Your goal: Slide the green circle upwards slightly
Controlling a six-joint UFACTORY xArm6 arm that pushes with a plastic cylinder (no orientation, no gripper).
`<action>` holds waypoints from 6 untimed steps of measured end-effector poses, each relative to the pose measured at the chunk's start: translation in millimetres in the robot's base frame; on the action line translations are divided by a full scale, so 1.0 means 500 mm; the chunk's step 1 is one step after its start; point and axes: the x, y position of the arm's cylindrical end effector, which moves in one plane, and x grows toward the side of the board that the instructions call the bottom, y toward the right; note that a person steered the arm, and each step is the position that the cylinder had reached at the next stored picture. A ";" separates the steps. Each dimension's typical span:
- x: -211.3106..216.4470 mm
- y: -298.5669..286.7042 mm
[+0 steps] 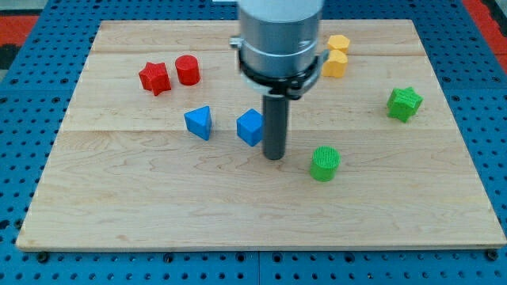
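Note:
The green circle (pixel 324 163) stands on the wooden board right of centre, toward the view's bottom. My tip (pixel 274 156) rests on the board to the circle's left, a short gap apart, and just right of and below the blue cube (pixel 250 127). The arm's grey body hides the board above the rod.
A blue triangle (pixel 199 123) lies left of the cube. A red star (pixel 155 77) and a red cylinder (pixel 187 70) sit at the upper left. Two yellow blocks (pixel 336 55) sit at the top right of the arm. A green star (pixel 404 103) lies at the right.

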 end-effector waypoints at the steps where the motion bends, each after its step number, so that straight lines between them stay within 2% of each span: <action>1: -0.066 0.025; 3: -0.078 -0.168; 4: -0.069 -0.089; 5: 0.043 0.000; 6: 0.147 0.025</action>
